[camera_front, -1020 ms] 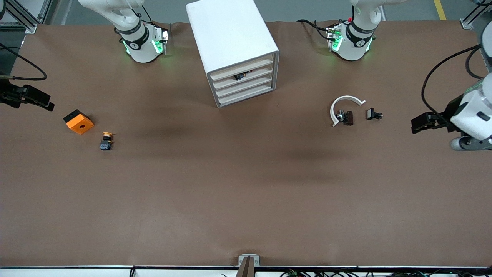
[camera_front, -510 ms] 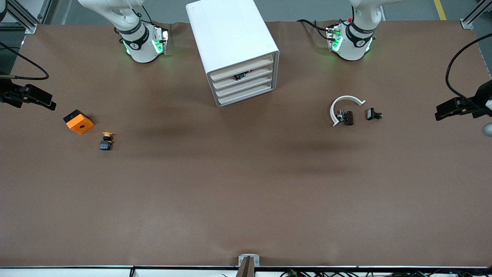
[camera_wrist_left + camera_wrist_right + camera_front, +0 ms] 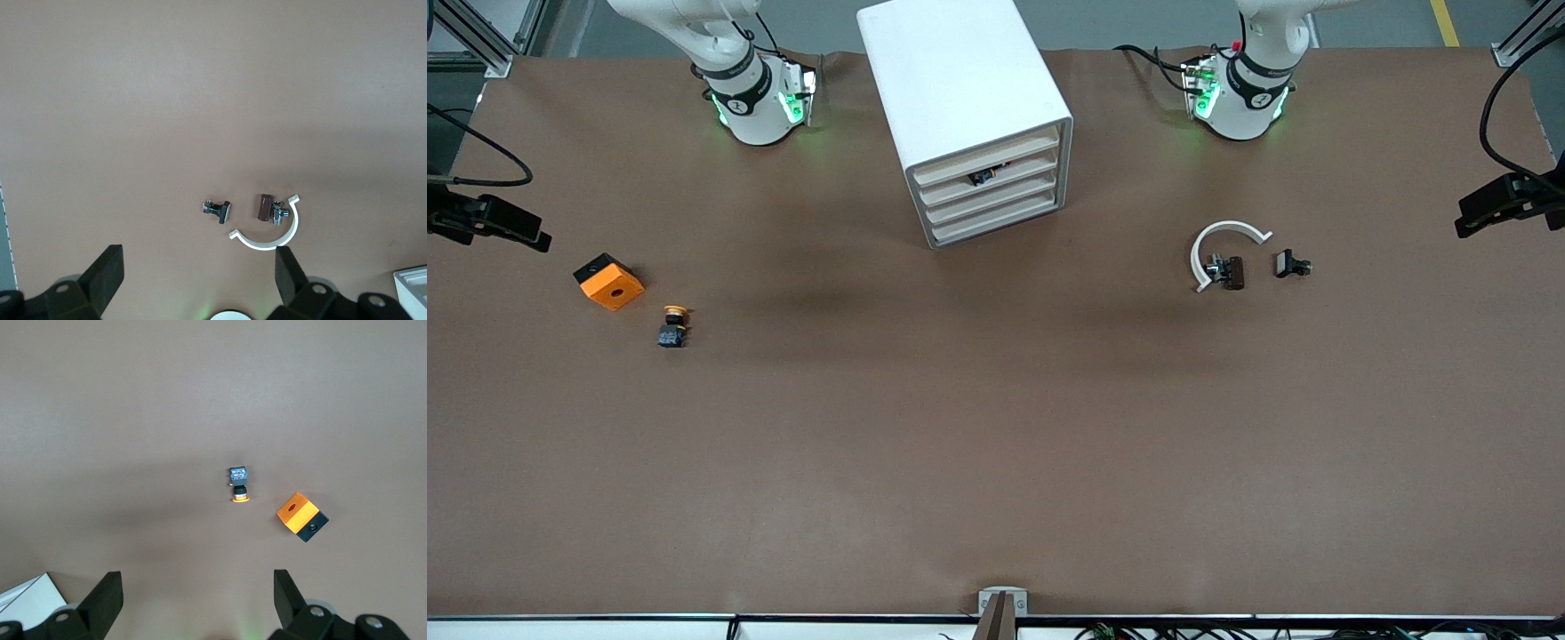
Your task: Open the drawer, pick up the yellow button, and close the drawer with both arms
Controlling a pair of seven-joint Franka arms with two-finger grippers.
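Both claws stood with their fingers spread wide and nothing between them. You had the left claw (image 3: 1467, 216) raised over the worktop (image 3: 996, 444) edge at the left arm's end, and the right claw (image 3: 538, 238) raised over the edge at the right arm's end, close to the orange block (image 3: 608, 281). You would have found the button (image 3: 672, 325) lying on its side on the worktop, just beside that block and nearer to the front camera. All four drawers of the white cabinet (image 3: 969, 107) sat pushed in; the second drawer (image 3: 987, 172) showed a small dark part at its slat. A white arc (image 3: 1221, 246) and two small black parts (image 3: 1232, 272) lay toward the left arm's end.
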